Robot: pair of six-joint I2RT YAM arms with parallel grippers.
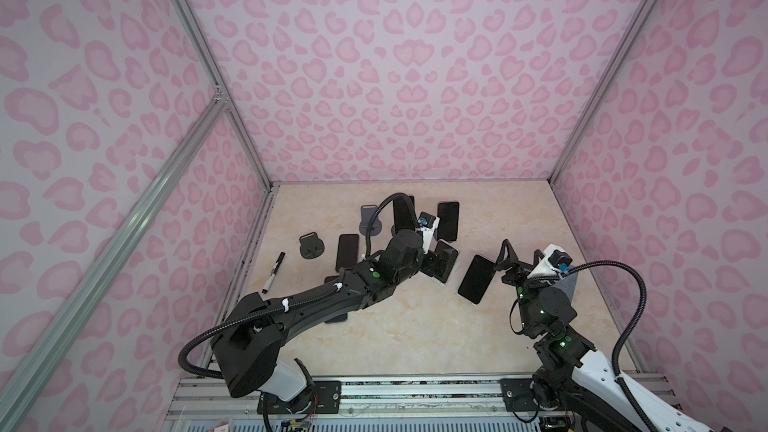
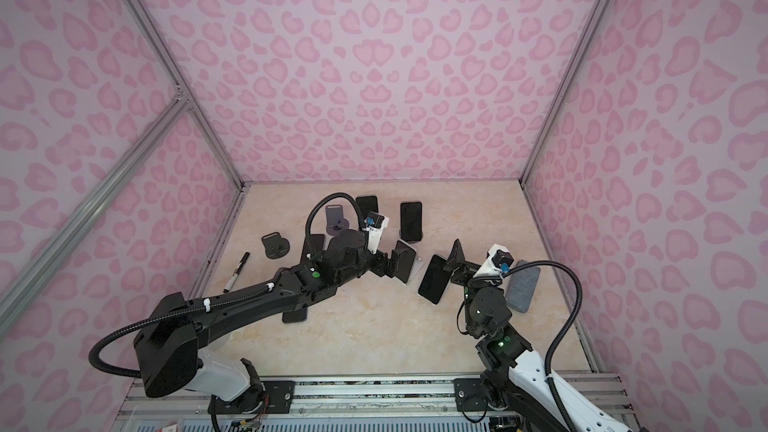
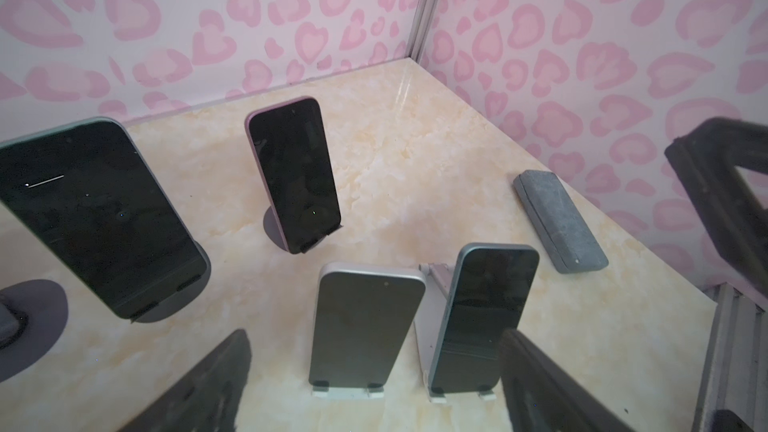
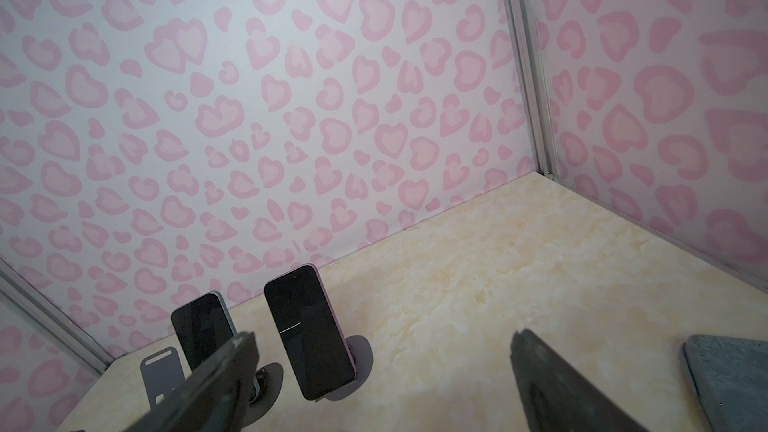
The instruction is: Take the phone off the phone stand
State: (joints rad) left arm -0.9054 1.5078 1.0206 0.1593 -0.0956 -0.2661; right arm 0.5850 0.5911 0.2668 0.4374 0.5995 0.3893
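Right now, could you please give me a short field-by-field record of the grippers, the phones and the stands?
Left gripper: open, empty, facing the silver phone
Right gripper: open, empty
Phones on stands: silver phone and blue phone on white stands; pink phone and teal phone on gray round stands
Phone lying flat: black phone
Empty stands: black stand and gray round stand
Other items: marker, gray case
Task status: silver phone not yet gripped
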